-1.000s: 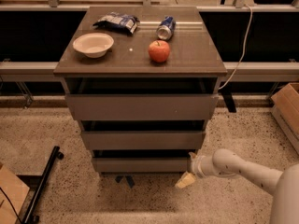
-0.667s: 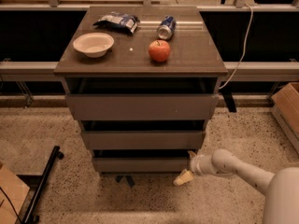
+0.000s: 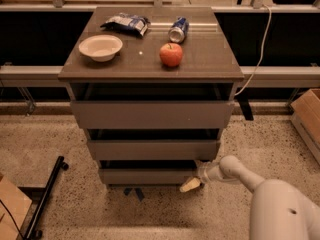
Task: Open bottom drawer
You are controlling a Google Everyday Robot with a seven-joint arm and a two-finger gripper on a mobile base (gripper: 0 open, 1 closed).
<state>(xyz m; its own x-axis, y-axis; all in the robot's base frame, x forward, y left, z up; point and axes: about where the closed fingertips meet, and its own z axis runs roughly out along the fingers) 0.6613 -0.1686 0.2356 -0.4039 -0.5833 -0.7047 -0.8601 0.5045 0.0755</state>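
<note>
We are reaching our pale arm (image 3: 280,204) in from the lower right, low over the speckled floor (image 3: 75,149). Our gripper (image 3: 192,184) is sitting at the right end of the bottom drawer (image 3: 145,175); it is open. That drawer is lying lowest in the cabinet, under the middle drawer (image 3: 152,150) and top drawer (image 3: 150,115). Farther back, the cabinet top (image 3: 210,59) is carrying a bowl (image 3: 100,47), an apple (image 3: 171,54), a tipped can (image 3: 177,29) and a snack bag (image 3: 125,24).
</note>
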